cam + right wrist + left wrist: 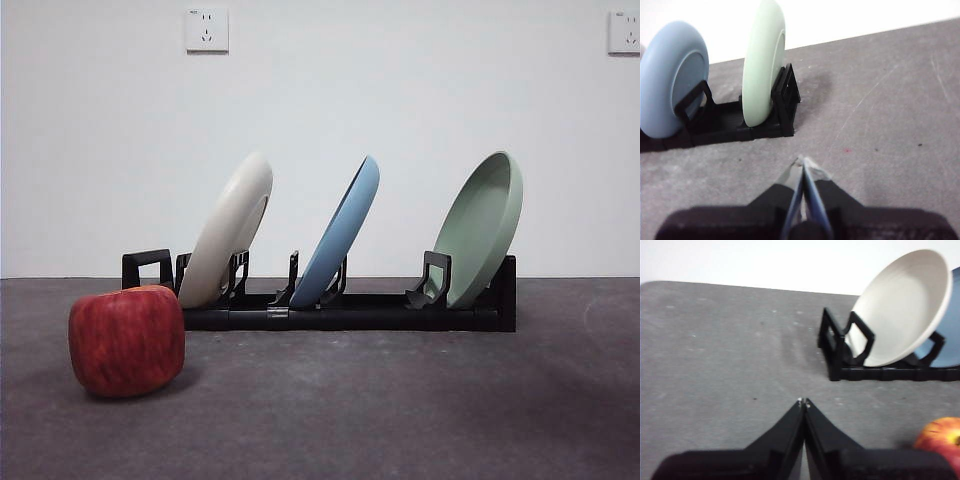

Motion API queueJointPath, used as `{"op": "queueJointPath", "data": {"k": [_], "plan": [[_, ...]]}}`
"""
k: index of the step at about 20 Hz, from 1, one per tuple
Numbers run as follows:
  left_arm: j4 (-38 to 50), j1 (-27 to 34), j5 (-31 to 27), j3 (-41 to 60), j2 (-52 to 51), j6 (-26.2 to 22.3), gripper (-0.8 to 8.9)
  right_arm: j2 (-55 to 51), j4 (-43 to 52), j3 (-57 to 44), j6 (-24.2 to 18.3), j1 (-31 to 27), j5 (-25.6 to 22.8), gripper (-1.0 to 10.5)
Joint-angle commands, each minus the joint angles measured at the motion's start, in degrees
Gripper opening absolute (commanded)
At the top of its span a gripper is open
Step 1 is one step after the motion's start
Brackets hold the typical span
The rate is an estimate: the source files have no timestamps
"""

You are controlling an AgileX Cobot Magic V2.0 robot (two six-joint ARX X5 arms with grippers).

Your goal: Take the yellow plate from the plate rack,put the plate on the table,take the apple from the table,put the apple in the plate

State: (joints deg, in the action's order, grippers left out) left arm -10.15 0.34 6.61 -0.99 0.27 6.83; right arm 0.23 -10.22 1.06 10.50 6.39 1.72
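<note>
With both the left claw (803,401) and right claw (803,161) pressed together, the yellow plate (229,230) is leaning in the plate rack (340,310) beside the blue plate (343,232), risking knocking it during lifting.

My end effector (803,161) hangs over the table (880,115) with its two black jaws pressed together at the tips, nothing between them. Ahead of it and a little to one side stands the end of the plate rack (730,122), resting on the table. The pale green plate (761,62) sits upright on edge in the end slot, against the rack's black end piece. Beyond it along the rack the blue plate (671,80) stands in another slot, leaning slightly, apart from the green one. The table near my end effector shows faint scratches and small specks.
</note>
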Motion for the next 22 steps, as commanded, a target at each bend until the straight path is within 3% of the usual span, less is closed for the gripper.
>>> {"op": "queueJointPath", "data": {"k": [1,3,12,16,22], "plan": [[1.11,0.13,2.86,0.28,-0.09,3.76,-0.06,-0.13,-0.11,-0.44,4.46,0.04,0.11,-0.1],[1.05,0.13,3.80,-0.83,-0.09,5.31,-0.06,-0.11,-0.11,0.55,6.58,0.04,0.94,-0.1],[-2.82,0.13,7.19,-11.87,2.54,9.70,-0.06,4.74,-1.57,11.56,6.64,0.04,3.17,-0.1],[-6.25,0.13,12.96,-18.23,6.95,9.62,-0.06,11.02,-6.67,19.17,6.38,0.07,7.63,-0.1],[-15.58,0.13,24.13,-28.85,14.82,4.15,-0.06,21.07,-20.76,32.57,-1.33,0.07,19.54,-0.1]]}}
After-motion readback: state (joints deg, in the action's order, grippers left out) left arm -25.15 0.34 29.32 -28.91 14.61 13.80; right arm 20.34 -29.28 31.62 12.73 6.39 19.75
